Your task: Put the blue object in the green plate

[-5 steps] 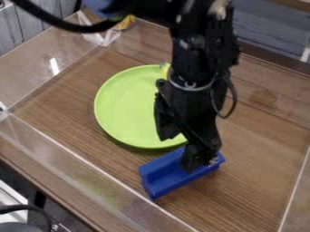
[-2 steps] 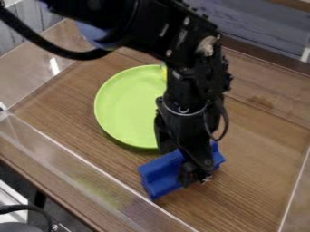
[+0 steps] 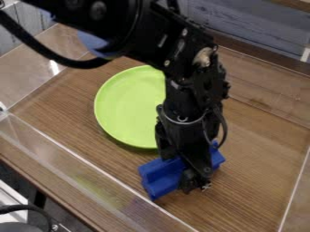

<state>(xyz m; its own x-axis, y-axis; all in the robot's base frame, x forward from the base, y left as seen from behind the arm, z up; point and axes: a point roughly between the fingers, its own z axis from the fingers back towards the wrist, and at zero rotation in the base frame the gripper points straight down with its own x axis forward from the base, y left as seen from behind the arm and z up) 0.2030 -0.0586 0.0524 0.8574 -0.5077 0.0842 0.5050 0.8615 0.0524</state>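
Note:
The blue object (image 3: 161,176) lies on the wooden table near the front, just in front of the green plate (image 3: 125,103). My black gripper (image 3: 194,170) reaches straight down over the block's right half, its fingers set either side of it. The jaws stand open and the block still rests on the table. The arm hides the block's middle and the plate's right rim.
Clear plastic walls (image 3: 49,163) box in the wooden table on the left and front. A dark backdrop (image 3: 255,27) runs along the far side. A yellow thing (image 3: 104,36) is hidden behind the arm at top left.
The arm has leaned further forward and the gripper has sunk lower around the blue block. The block and plate have stayed in place.

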